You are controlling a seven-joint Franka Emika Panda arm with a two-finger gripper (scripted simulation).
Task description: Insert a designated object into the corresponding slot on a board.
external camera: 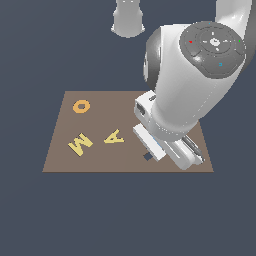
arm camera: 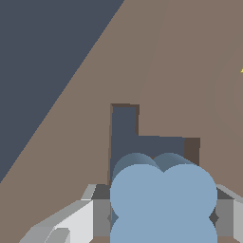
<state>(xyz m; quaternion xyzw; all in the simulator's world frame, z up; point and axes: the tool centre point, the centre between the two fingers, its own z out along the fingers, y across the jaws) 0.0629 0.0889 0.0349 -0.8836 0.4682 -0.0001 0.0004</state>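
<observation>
Claw (arm camera: 163, 213): I had it closed on the blue piece (arm camera: 163, 199), fingers either side, keeping it flat for insertion.
Blue piece: hung just over the board (external camera: 65, 125).
T-shaped cutout (arm camera: 137, 142): lay partly under the piece.
Lobed slot: hidden from me.

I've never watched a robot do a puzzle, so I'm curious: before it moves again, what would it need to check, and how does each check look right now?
1. Blue piece in the claw: ok; grey fingers sit on both sides of it.
2. Piece is over the board: ok; brown surface surrounds it in the wrist view.
3. Flower-shaped hole located: cannot tell; only a dark T-shaped cutout shows, partly covered by the piece.
4. Piece lined up with its hole: cannot tell.
5. Yellow letters M and A and orange O are away from the claw: ok.
6. Height above the board: cannot tell; the arm hides it.
</observation>
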